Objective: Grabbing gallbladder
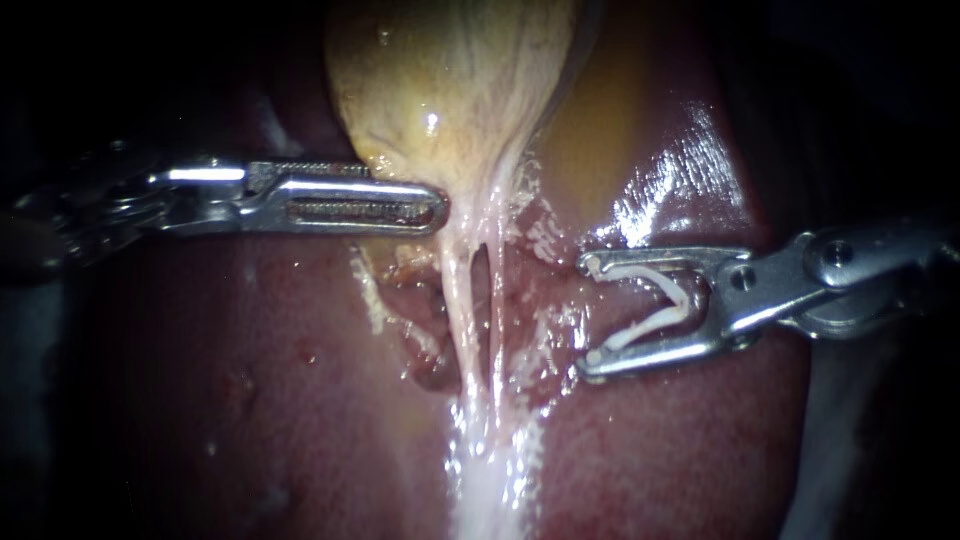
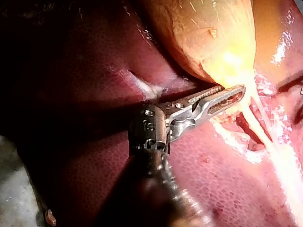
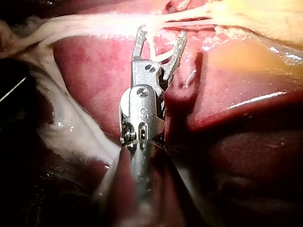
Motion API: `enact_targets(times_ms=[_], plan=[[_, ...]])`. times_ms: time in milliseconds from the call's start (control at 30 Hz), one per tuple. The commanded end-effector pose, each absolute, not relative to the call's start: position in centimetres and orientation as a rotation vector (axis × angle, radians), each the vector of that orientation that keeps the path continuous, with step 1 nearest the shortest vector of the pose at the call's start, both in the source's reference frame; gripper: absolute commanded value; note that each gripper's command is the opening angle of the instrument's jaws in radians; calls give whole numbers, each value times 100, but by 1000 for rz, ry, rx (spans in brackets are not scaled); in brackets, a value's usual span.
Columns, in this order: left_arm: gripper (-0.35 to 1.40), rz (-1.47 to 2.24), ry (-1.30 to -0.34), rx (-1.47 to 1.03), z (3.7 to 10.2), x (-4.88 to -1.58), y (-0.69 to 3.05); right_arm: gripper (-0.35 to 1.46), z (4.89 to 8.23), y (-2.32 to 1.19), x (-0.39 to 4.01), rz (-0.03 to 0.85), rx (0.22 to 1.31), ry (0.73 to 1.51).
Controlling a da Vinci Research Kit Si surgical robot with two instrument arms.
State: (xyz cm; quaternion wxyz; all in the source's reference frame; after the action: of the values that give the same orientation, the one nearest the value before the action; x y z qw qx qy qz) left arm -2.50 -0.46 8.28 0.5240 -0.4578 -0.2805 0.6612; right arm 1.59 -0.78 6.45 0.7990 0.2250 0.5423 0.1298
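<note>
The yellowish gallbladder (image 1: 450, 80) hangs at the top middle and narrows into pale strands (image 1: 462, 300) that run down over the dark red liver (image 1: 250, 400). My left instrument (image 1: 436, 203) comes in level from the left. Its serrated, slotted jaws lie nearly together on the gallbladder's lower end, one behind the tissue and one in front. The left wrist view shows the same grip of the left instrument (image 2: 236, 94) under the gallbladder (image 2: 208, 38). My right instrument (image 1: 590, 313) stands right of the strands, jaws spread wide around a white V-shaped clip (image 1: 655, 305), clear of the tissue.
Glistening liver (image 3: 94, 80) lies under my right instrument (image 3: 161, 32), with the pale strands (image 3: 109, 21) crossing just ahead of its jaw tips. Raw, ragged tissue (image 1: 425, 340) surrounds the strands' base. A yellow-stained patch of liver (image 1: 600, 140) lies right of the gallbladder.
</note>
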Motion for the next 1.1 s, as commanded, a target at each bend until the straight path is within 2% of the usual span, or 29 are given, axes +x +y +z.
enact_targets(times_ms=[33,233,400,800,1100], plan=[[-8,1583,-672,-1097,827,-250,-46,49,645,-78,159,278,483,1164],[-35,1572,-681,-1089,825,-250,-41,49,644,-78,159,278,483,1164],[-35,1571,-681,-1089,825,-251,-40,49,644,-78,159,278,483,1164],[-35,1589,-757,-1077,810,-246,-52,49,644,-78,159,278,483,1164],[-35,1596,-809,-1073,778,-226,-47,49,644,-78,159,278,483,1164]])
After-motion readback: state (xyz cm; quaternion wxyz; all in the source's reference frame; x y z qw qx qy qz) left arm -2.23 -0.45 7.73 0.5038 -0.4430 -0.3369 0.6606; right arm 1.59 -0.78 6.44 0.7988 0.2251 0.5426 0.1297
